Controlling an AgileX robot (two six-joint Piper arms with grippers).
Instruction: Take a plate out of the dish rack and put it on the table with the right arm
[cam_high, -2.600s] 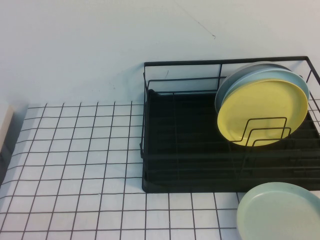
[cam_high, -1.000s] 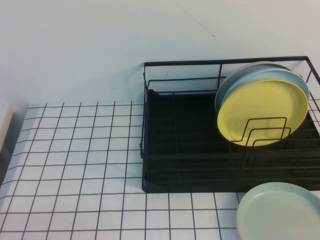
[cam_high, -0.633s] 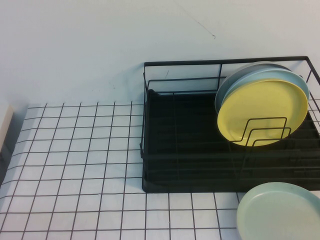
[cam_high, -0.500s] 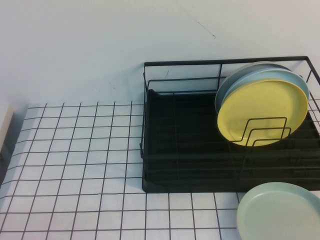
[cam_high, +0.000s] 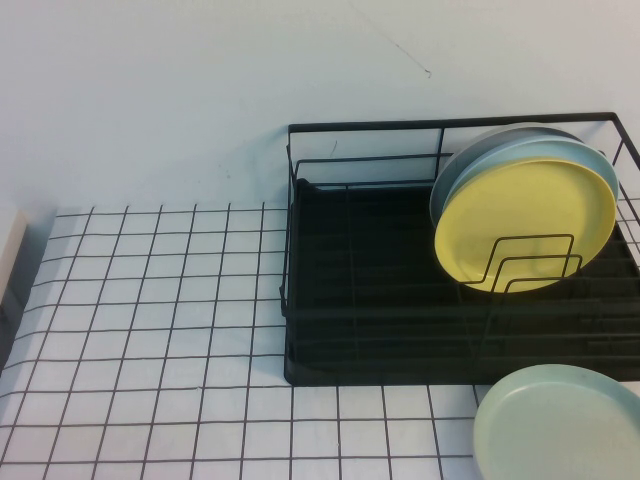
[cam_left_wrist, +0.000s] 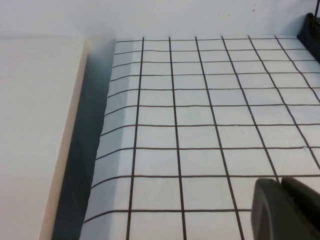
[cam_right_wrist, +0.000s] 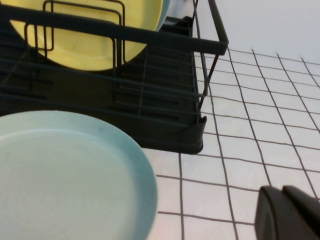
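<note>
Plate, round matte yellow (cam_high: 527, 222), upright in black wire dish rack (cam_high: 370, 300): rigid, light, slippery; pinch top rim. Right end effector (cam_right_wrist: 287, 214) beside rack, left end effector (cam_left_wrist: 285, 202) over gridded bench (cam_high: 150, 300), away from rack; finger state cannot tell.

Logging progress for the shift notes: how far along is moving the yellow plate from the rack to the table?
Nothing for this plate looks done. The yellow plate stands upright in the dish rack, in front of a blue plate. A mint-green plate lies flat on the table. The right gripper hangs over the table beside the rack; the left gripper hangs over bare grid. Grasping, lifting and placing remain.
</note>
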